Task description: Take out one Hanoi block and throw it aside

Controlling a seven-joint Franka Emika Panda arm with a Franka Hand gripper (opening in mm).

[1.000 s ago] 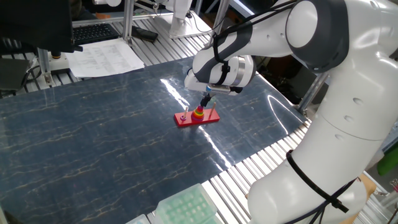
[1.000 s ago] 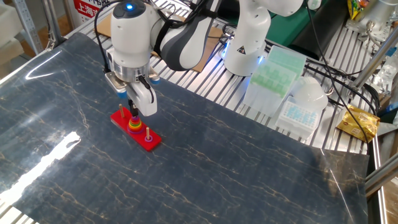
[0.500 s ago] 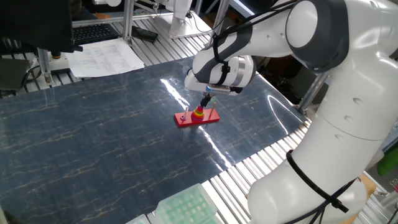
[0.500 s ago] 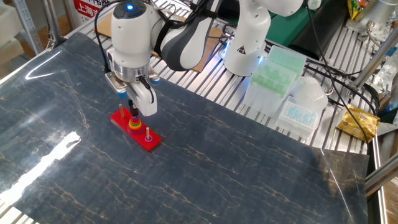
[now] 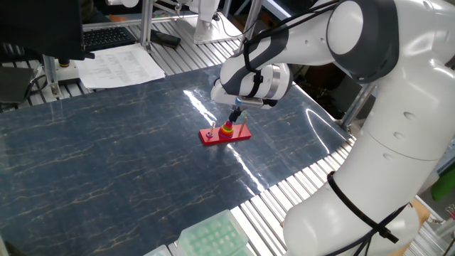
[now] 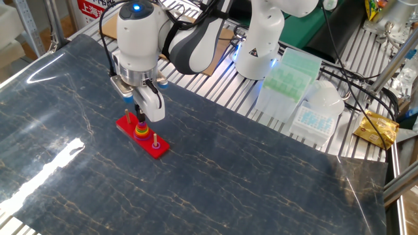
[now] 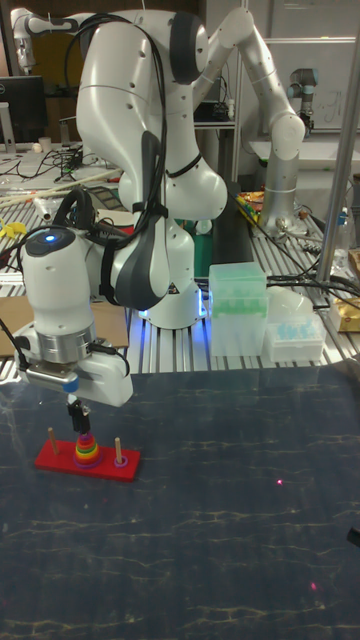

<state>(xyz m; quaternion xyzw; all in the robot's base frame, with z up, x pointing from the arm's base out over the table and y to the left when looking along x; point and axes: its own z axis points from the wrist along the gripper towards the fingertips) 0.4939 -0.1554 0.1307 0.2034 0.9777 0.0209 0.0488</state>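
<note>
While nothing has moved, the gripper (image 7: 82, 424) stays at the top of the ring stack.

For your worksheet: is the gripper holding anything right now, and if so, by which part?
It cannot be told. The gripper sits at the top of the ring stack on the middle peg, but any grasp by the fingertips is too small to see.

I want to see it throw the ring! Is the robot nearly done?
Not yet. The gripper is right over the ring stack on the middle peg of the red base. The little Hanoi block sits on top. Lifting and tossing remain.
</note>
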